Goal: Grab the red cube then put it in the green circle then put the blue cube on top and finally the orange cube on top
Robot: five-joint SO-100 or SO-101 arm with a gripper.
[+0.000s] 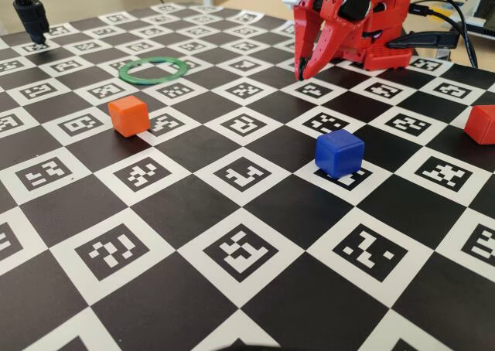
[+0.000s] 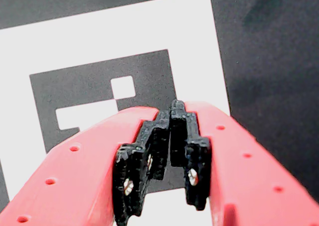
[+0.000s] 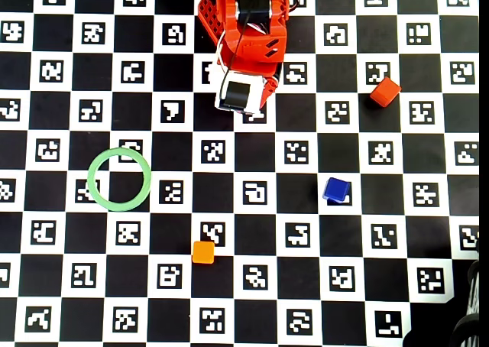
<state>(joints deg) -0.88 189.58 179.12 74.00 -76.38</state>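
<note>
Checkered surface (image 3: 229, 202) all set, fingers (image 2: 174, 131) pressed together and empty near the base, red cube (image 3: 385, 92) well off to the overhead view's right.

The counter (image 1: 232, 212) was a black-and-white checkerboard, each white square carrying a black coded marker. On it lay a deep red cube (image 3: 385, 92), a royal-blue cube (image 1: 339, 152), a lighter orange cube (image 1: 128, 115) and a thin green circle (image 3: 118, 179). The tool (image 2: 172, 136) had red fingers (image 2: 259, 176) tipped with black pads (image 2: 197, 171), on a red arm (image 3: 248, 34) with black and white parts.
</note>
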